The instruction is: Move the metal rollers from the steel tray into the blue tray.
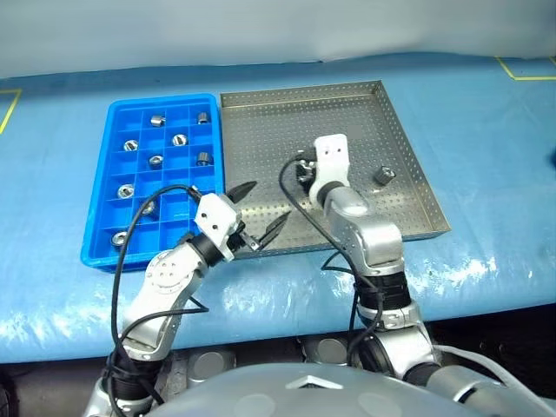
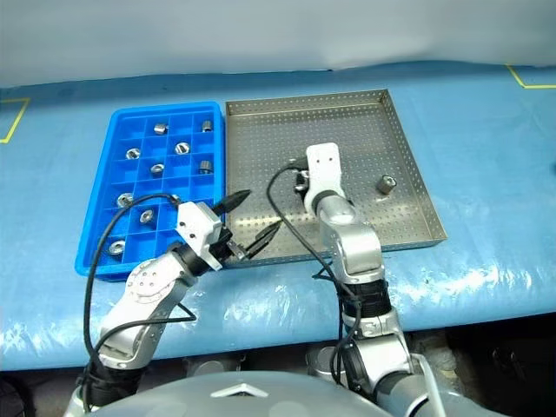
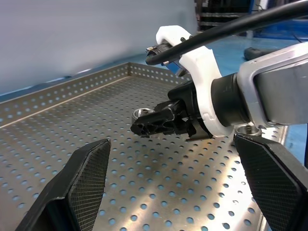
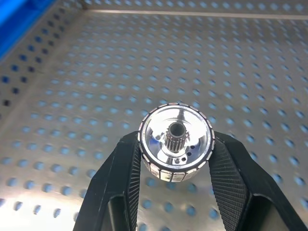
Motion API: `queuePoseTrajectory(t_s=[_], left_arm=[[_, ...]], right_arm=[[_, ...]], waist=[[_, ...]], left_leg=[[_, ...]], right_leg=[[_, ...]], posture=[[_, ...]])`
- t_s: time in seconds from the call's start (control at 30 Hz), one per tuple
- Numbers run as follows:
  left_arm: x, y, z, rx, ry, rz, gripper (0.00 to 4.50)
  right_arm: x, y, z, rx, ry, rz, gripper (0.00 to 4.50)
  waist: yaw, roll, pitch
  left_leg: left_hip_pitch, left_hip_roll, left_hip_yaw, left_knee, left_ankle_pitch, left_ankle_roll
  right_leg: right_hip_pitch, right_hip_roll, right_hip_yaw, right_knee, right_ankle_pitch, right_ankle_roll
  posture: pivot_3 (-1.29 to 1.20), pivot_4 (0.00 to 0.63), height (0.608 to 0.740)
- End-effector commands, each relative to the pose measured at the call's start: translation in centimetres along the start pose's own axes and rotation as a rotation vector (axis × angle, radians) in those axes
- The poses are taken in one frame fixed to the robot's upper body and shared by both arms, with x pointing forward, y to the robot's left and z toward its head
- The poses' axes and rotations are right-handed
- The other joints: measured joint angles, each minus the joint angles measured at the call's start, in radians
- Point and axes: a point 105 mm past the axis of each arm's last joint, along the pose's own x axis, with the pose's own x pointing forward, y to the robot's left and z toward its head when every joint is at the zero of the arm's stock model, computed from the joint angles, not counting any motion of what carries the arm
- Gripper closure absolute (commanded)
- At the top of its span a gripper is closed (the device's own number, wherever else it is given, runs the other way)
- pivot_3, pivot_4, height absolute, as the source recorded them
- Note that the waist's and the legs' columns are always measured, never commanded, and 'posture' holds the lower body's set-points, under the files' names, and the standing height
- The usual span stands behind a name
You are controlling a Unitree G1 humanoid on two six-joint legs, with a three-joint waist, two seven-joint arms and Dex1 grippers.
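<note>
My right gripper (image 4: pixel 175 140) is shut on a metal roller (image 4: pixel 175 144), a shiny short cylinder with a toothed hollow centre, held just above the perforated floor of the steel tray (image 1: pixel 278 130). From the head this gripper (image 1: pixel 304 169) hangs over the tray's middle. A second roller (image 1: pixel 384 175) stands alone on the tray's right side. The blue tray (image 1: pixel 97 248) lies against the steel tray's left side, and several rollers (image 1: pixel 156 161) sit in its cells. My left gripper (image 1: pixel 265 206) is open and empty over the steel tray's near left corner, pointing toward the right gripper.
Both trays rest on a table under a blue cover (image 1: pixel 486 130). A black cable (image 1: pixel 287 187) loops off each wrist, the right one's over the steel tray's front area, the left one's over the blue tray. The steel tray's low rim (image 1: pixel 426 187) runs close to the lone roller.
</note>
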Motion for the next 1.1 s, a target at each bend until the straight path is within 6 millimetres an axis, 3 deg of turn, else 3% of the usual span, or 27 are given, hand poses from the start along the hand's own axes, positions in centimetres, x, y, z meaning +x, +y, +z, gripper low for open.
queuePoseTrajectory(t_s=[0.03, 0.23, 0.57, 0.77, 0.9, 1.1], left_arm=[[-1.3, 0.8, 1.9, 0.045, -0.056, 0.072, 0.0], [-4.3, 1.9, 1.7, 0.048, -0.009, 0.206, 0.0], [-8.4, 2.6, 1.7, 0.051, 0.039, 0.422, 0.0], [-9.4, 2.3, 1.8, 0.045, 0.048, 0.482, 0.0], [-9.3, 2.0, 1.7, 0.036, 0.049, 0.48, 0.0], [-8.3, 1.8, 1.9, 0.033, 0.035, 0.44, 0.0]], right_arm=[[0.5, 2.9, 2.6, -0.064, -0.094, 0.131, 2.81], [1.7, 7.5, 3.7, -0.138, -0.125, 0.339, 2.81], [3.2, 12.2, 4.2, -0.185, -0.141, 0.546, 2.81], [4.0, 14.0, 3.2, -0.179, -0.101, 0.62, 2.81], [4.6, 14.1, 2.1, -0.181, -0.065, 0.634, 2.81], [4.9, 13.6, 2.3, -0.146, -0.063, 0.634, 0.82]], waist=[[0.012, 0.0, 0.0], [0.047, 0.0, 0.0], [0.117, -0.001, 0.0], [0.159, -0.001, 0.0], [0.173, -0.001, 0.0], [0.184, 0.0, 0.0]], left_leg=[[0.0, 0.0, 0.0, 0.0, 0.0, 0.0], [0.0, 0.0, 0.0, -0.002, 0.0, 0.0], [0.0, 0.0, -0.001, -0.004, 0.0, 0.0], [0.0, 0.0, -0.001, -0.006, 0.0, 0.0], [0.001, 0.001, -0.001, -0.006, 0.0, 0.0], [0.002, 0.001, -0.001, -0.006, 0.0, 0.0]], right_leg=[[0.0, 0.0, 0.0, 0.0, 0.0, 0.0], [-0.001, 0.0, 0.0, -0.001, 0.0, -0.001], [-0.001, -0.001, -0.002, -0.001, -0.001, -0.003], [-0.002, 0.0, -0.003, -0.001, -0.003, -0.005], [-0.002, 0.0, -0.003, -0.001, -0.003, -0.005], [-0.001, 0.0, -0.003, 0.0, -0.003, -0.006]], posture=[[0.05, 0.15, 0.74], [0.14, 0.15, 0.74], [0.31, 0.15, 0.74], [0.37, 0.15, 0.74], [0.37, 0.15, 0.74], [0.31, 0.15, 0.74]])
